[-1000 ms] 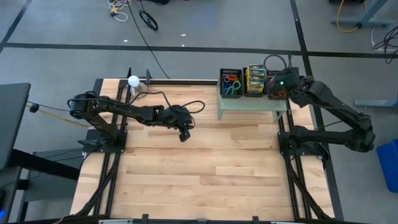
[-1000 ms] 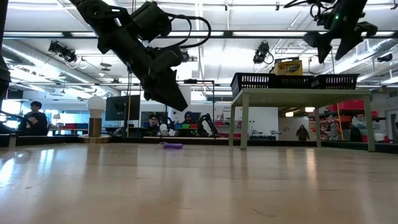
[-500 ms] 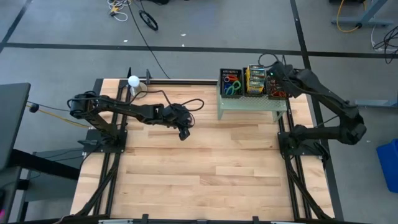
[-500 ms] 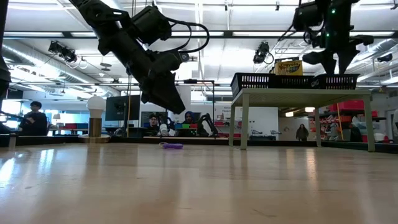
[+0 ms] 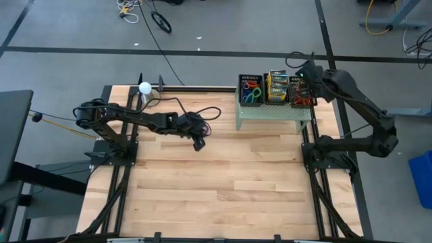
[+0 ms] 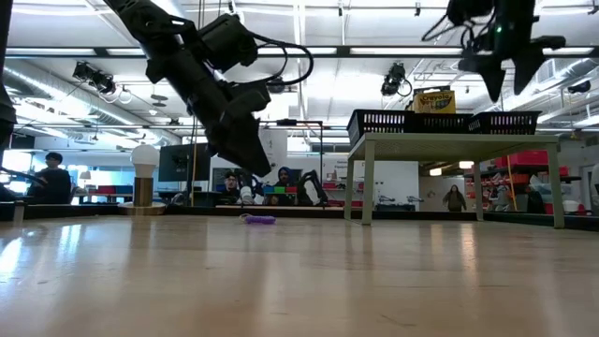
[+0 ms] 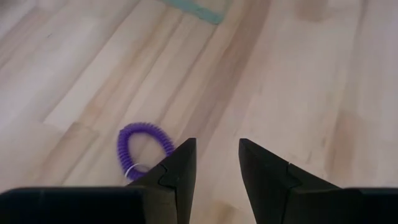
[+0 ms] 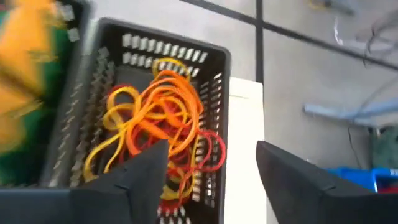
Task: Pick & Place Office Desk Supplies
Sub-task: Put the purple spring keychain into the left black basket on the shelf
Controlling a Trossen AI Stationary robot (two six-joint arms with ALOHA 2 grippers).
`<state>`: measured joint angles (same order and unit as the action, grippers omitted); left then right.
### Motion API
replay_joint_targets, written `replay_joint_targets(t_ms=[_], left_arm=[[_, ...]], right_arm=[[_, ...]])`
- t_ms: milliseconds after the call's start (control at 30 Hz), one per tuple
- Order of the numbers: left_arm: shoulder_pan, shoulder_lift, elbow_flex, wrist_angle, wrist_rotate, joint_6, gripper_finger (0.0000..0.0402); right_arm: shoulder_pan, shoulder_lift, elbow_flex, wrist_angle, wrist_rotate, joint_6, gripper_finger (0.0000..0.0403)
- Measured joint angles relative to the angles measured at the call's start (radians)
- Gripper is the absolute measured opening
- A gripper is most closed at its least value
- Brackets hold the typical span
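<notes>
Wooden table point(image 5: 223, 182): carrying both arms and, along the far edge, a pale green stand point(image 5: 273, 113).
Left gripper point(image 7: 215, 163): hanging over the table's middle, fingers parted by a narrow gap, gripping nothing.
Purple coil ring point(image 7: 142, 149): lying flat on the wood just beside the left gripper's fingertip, showing in the low view as a small purple shape point(image 6: 259, 219) on the table top, below and a little to the side of the gripper.
Right gripper point(image 8: 211, 165): hovering above the end bin on the stand, jaws standing wide, carrying nothing.
Rubber bands point(image 8: 163, 127): piling up in an orange, yellow and red tangle inside the black mesh bin point(image 8: 211, 56), directly beneath the right gripper.
Crayon boxes point(image 5: 276, 86): sitting upright in the middle bin, yellow and green, one box top poking above the rim in the low view point(image 6: 434, 100).
Coloured rings point(image 5: 252, 91): resting in the bin at the other end of the stand, green, blue and red showing from above.
White ball lamp point(image 5: 144, 88): standing at the table's far edge on the left arm's side, well apart from the stand.
People: sitting at screens in the room behind the table, in the low view.
</notes>
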<state>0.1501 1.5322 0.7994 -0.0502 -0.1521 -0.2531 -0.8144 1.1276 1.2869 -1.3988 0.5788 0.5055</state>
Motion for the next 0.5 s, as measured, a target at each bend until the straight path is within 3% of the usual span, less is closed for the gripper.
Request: replay_joint_targets(t_ms=[167,400,500], left_arm=[[0.03,0.0,0.0,-0.031,-0.015,-0.021,0.0129],[0.113,0.03,0.001,-0.054,-0.01,-0.033,0.0128],[0.147,0.071,0.001,-0.053,0.025,-0.044,0.0128]], right_arm=[[0.167,-0.099,-0.029,-0.015,0.005,-0.01,0.0166],[0.533,-0.238,-0.169,-0.005,0.013,0.119,0.002],[0.718,-0.268,-0.246,0.029,0.025,0.215,0.0011]])
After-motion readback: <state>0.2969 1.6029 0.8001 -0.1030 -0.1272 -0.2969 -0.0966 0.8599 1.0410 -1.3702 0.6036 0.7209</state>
